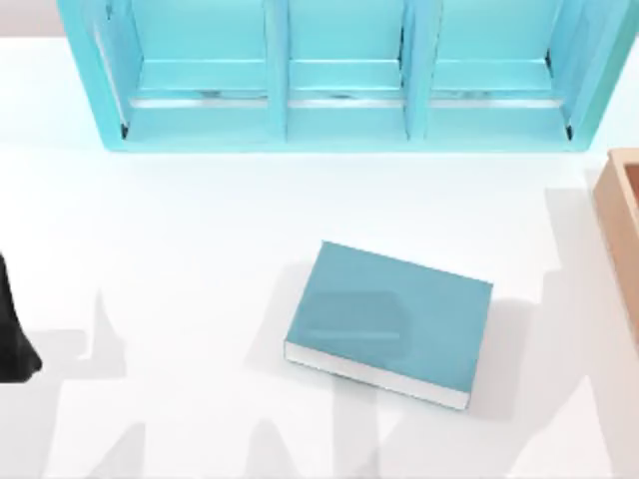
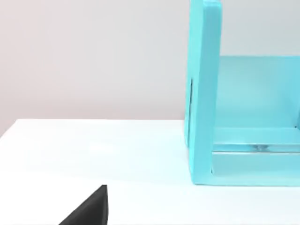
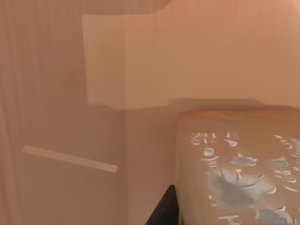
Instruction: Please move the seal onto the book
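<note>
The book (image 1: 389, 321) lies flat on the white tabletop (image 1: 180, 249), near the middle and slightly toward the right, teal cover up and white page edges facing the near side. Behind it stands the light-blue shelf unit (image 1: 339, 75). The wooden box (image 1: 621, 220) sits at the tabletop's right edge. In the right wrist view, the seal (image 3: 239, 173) is very close to the camera, inside orange-tan wooden walls, with a dark finger (image 3: 164, 211) of the right tool just beside it; whether that tool grips it I cannot tell. The left arm (image 1: 12, 329) is parked at the left edge.
</note>
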{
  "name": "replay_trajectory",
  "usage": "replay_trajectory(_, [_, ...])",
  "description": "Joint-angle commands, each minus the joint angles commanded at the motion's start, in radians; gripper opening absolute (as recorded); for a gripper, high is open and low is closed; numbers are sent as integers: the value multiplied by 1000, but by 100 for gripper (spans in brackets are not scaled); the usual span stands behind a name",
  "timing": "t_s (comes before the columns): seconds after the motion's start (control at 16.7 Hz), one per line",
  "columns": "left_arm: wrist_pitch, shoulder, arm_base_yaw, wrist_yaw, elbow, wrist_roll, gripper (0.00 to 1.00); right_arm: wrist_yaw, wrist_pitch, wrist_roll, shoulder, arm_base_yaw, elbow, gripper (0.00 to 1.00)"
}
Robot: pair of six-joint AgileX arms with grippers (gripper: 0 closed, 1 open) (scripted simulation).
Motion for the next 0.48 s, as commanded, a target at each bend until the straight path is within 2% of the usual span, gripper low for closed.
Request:
replay_trajectory(0.06, [0, 0, 0, 0, 0, 0, 100, 0, 0, 0, 0, 0, 0, 2])
replay_trajectory(0.12, [0, 0, 0, 0, 0, 0, 100, 0, 0, 0, 0, 0, 0, 0])
replay_trajectory(0.48, [0, 0, 0, 0, 0, 0, 100, 0, 0, 0, 0, 0, 0, 0])
